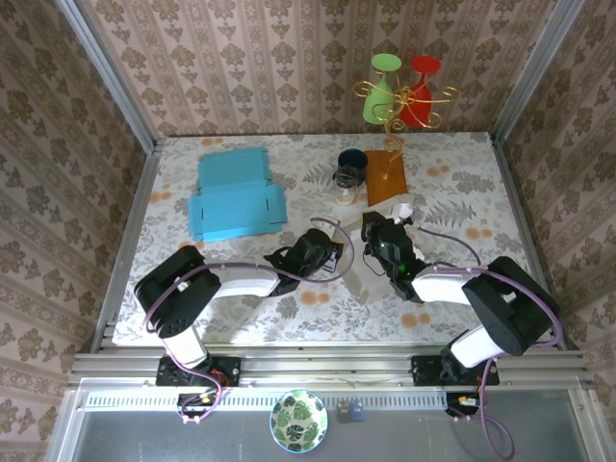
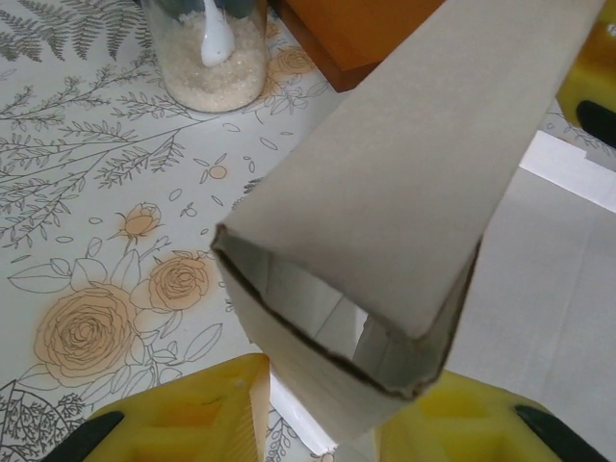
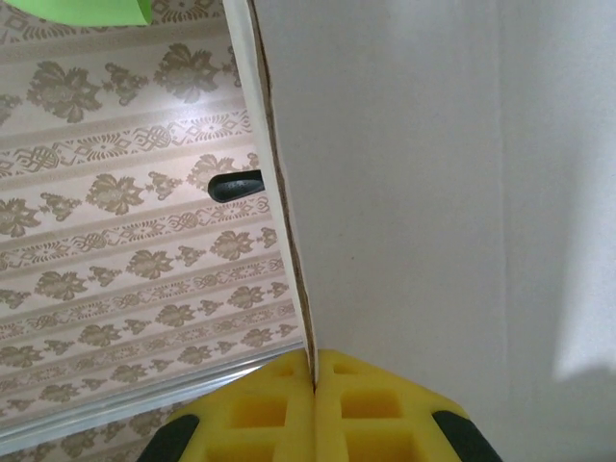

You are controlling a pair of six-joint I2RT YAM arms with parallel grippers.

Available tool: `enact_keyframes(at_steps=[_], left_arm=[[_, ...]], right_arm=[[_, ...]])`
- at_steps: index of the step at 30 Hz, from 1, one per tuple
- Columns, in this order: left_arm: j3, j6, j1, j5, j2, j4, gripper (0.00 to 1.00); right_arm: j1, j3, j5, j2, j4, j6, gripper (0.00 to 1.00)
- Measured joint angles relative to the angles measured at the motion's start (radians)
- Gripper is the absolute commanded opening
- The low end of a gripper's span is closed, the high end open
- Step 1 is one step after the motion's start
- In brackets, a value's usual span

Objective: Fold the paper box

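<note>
The white paper box [image 1: 362,277] lies half-folded at the table's middle, between my two grippers. In the left wrist view a doubled-over wall of the box [image 2: 404,192] forms a hollow sleeve with a brown cut edge, and it sits between my left gripper's [image 2: 332,385] yellow fingers [image 2: 192,419]. The right-hand finger touches the wall; a narrow gap shows at the left-hand one. My left gripper [image 1: 325,252] reaches in from the left. My right gripper [image 3: 315,361] is shut on the edge of an upright white panel [image 3: 433,192] of the box. From above, the right gripper [image 1: 382,239] is at the box's back edge.
A flat blue box blank lies at the back left. A glass jar of grains [image 1: 346,183] [image 2: 212,58] and an orange board [image 1: 385,175] [image 2: 366,29] stand just behind the box. Green and red glasses on a gold stand [image 1: 399,91] rise at the back wall.
</note>
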Motion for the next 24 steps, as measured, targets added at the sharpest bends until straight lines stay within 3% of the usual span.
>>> enact_keyframes(at_steps=[10,24], left_arm=[[0.007,0.001,0.027,0.0,0.019,0.023,0.35],[0.043,0.001,0.038,-0.018,0.055,0.028,0.24]], right_arm=[[0.04,0.038,0.09,0.065,0.025,0.046,0.0],[0.056,0.044,0.112,0.065,0.005,0.082,0.0]])
